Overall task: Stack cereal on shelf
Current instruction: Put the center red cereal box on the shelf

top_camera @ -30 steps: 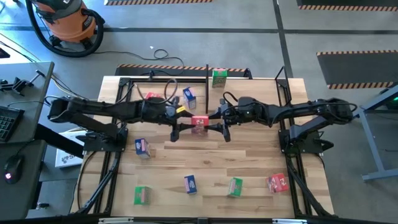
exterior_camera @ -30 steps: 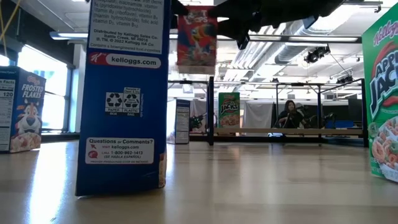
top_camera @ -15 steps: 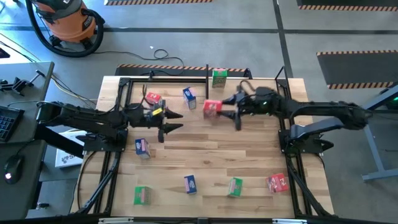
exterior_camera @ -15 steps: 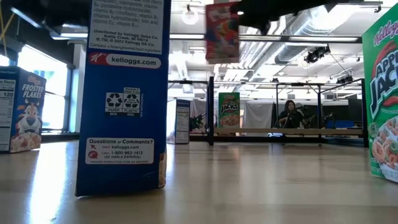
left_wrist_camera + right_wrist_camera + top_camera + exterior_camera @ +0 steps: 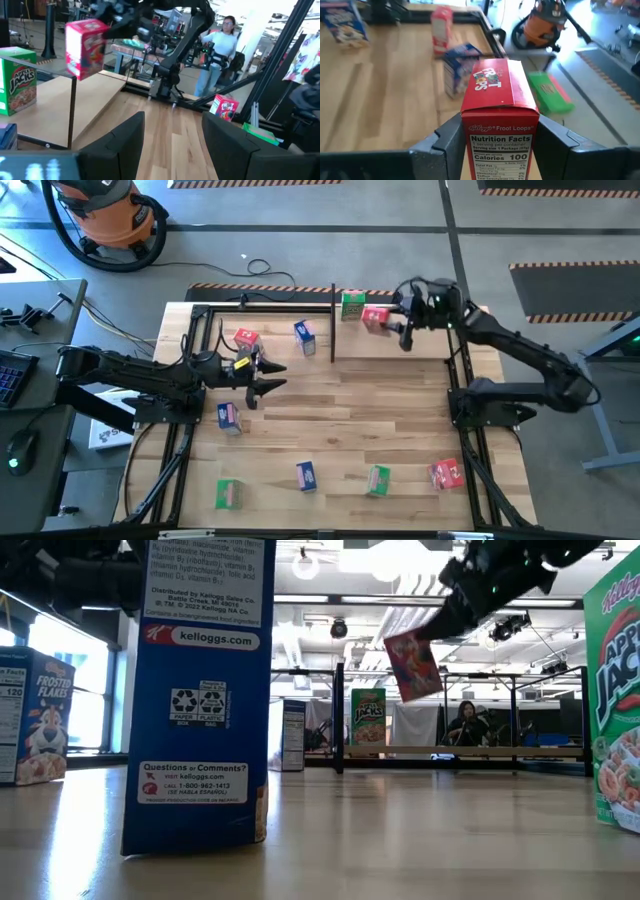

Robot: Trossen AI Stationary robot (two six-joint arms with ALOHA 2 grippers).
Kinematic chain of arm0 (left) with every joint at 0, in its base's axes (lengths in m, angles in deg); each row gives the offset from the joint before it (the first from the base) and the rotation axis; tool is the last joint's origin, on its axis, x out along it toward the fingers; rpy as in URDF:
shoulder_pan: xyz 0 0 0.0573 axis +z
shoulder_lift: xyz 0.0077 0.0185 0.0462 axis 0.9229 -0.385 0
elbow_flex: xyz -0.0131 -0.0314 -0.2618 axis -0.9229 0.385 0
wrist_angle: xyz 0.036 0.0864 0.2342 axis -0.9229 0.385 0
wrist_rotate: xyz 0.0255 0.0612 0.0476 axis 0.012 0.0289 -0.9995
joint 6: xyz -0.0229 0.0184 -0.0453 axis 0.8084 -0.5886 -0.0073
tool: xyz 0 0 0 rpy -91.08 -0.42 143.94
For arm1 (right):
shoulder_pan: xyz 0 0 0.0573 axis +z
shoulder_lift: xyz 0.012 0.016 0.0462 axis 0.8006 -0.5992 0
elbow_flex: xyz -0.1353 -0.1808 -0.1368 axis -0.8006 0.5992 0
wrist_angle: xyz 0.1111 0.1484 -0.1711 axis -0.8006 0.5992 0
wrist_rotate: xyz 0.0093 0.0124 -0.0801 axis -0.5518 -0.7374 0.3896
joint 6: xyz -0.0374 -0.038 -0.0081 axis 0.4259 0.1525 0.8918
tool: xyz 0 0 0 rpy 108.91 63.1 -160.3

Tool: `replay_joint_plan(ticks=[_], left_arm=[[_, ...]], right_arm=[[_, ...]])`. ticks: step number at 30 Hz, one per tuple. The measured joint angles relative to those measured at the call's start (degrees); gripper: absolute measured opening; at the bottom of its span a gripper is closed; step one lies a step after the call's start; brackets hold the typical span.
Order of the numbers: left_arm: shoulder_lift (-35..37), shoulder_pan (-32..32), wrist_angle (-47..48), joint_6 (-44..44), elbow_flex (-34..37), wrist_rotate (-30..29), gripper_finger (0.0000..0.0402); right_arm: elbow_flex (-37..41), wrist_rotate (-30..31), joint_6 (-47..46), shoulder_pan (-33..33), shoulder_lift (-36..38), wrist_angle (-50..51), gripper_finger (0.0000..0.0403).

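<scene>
Left hand: raised over the left half of the worktop, fingers parted and grasping nothing; the left wrist view shows bare wood between its two dark fingers.
Boxes at far left: a red box and a blue box stand near the back, on the left side of the divider post; another blue box stands just in front of the left hand.
Front row: a green box, a blue box, a green box and a red box, spaced well apart along the near edge.
Shelf: thin black rod rack along the back edge; a green Apple Jacks box stands upright just right of the post.
Carried box: red Froot Loops box, tilted, in the air just beside the green one at the shelf.
Right hand: clenched on the carried box, pads on its broad front and back faces, as the right wrist view shows.
Handling (judgement): thin card, light, likely partly hollow; the sides will dent under a hard squeeze and the printed faces may slip, so grasp across the broad faces near mid-height with a modest pinch.
Placement (judgement): level the box before releasing; a tall narrow footprint tips easily.
</scene>
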Motion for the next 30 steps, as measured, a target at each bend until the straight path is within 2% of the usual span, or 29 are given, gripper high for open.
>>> replay_joint_plan(ticks=[8,12,20,24,30], left_arm=[[0.0,0.0,0.1,0.0,0.0,0.0,0.0188],[0.0,0.0,0.1,0.0,0.0,0.0,0.0188],[0.0,0.0,0.2,0.0,0.0,0.0,0.0188],[0.0,0.0,0.2,0.0,0.0,-0.3,0.0188],[-0.1,0.0,0.2,0.1,0.0,-0.6,0.0188]], right_arm=[[0.0,-11.6,2.3,-10.1,-8.9,-3.4,0.0169],[0.0,-14.4,3.0,-12.4,-12.2,-5.0,0.0169],[0.0,-14.3,3.3,-13.4,-15.9,-5.0,0.0169],[0.0,-11.3,1.7,-13.1,-16.4,-5.1,0.0171],[0.0,-6.3,0.4,-12.8,-16.4,-4.5,0.0206]])
